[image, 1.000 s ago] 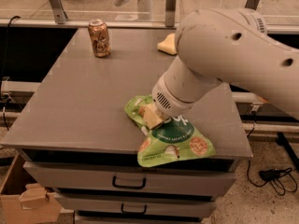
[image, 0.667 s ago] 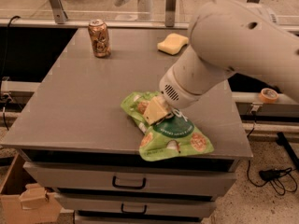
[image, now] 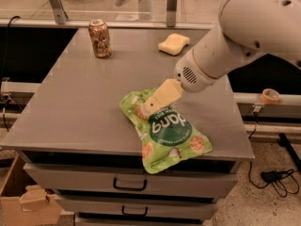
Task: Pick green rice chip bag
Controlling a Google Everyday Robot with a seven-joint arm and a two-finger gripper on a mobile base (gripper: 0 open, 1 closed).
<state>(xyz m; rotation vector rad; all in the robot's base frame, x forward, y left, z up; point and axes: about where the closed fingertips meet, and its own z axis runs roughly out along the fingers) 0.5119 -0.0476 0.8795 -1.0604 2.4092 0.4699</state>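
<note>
The green rice chip bag (image: 171,133) is a bright-green pouch with a dark circle and white "dang" lettering. It sits at the front right of the grey table (image: 84,107), its lower end hanging past the front edge. My gripper (image: 150,105) comes down from the white arm (image: 244,32) at the upper right and is open over the bag's upper left part. One tan finger (image: 163,94) is above the bag; the other is hidden.
A copper-coloured drink can (image: 100,38) stands at the back left. A yellow sponge (image: 173,44) lies at the back middle. Drawers (image: 129,185) are under the tabletop. A cardboard box (image: 28,201) sits on the floor at left, cables (image: 277,178) at right.
The arm has pulled up and to the right. The bag has spread out and looks bigger, with the tan finger now in plain view over it.
</note>
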